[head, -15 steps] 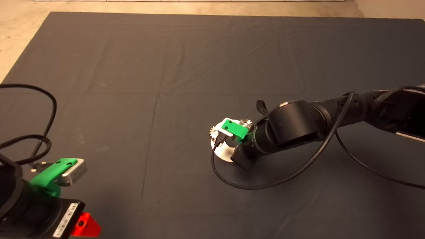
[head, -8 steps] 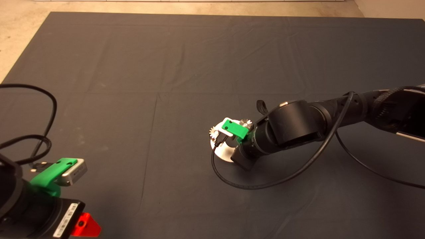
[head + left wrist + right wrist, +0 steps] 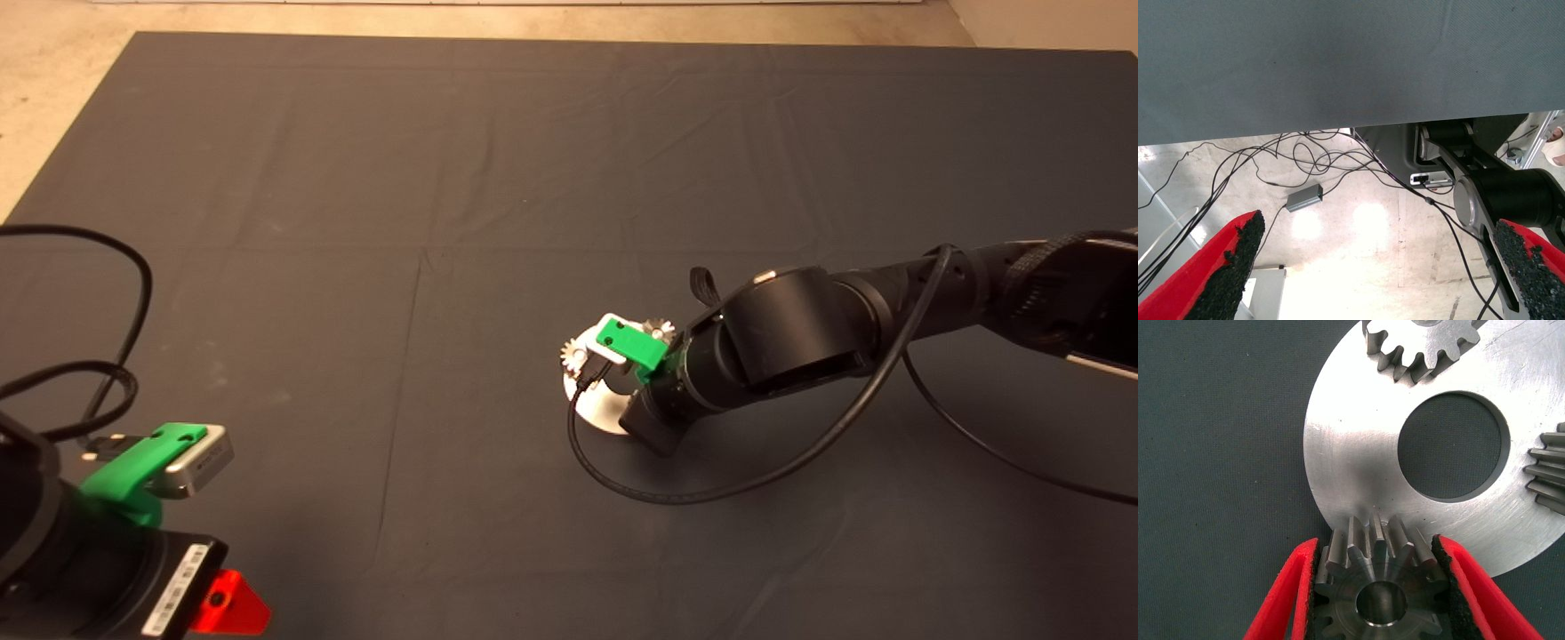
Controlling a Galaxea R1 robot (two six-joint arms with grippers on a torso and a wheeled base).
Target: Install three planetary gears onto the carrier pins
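Right pincer [image 3: 1377,600] clamped on one planetary gear [image 3: 1379,587], black pads against the teeth on both sides. Gear bore axis points along the wrist camera's line of sight, toward the desk [image 3: 444,178]; bore open, no pin visible in it. Gear sits between the fingertips, overlapping the rim of the silver disc [image 3: 1351,467]. Gears counted: three – one held, two [image 3: 1421,347] [image 3: 1548,470] lying flat on the disc beyond the pincer, either side of the centre hole. Disc count: one. Left pincer [image 3: 1378,280] parked at the desk's near-left corner, fingers apart, holding nothing
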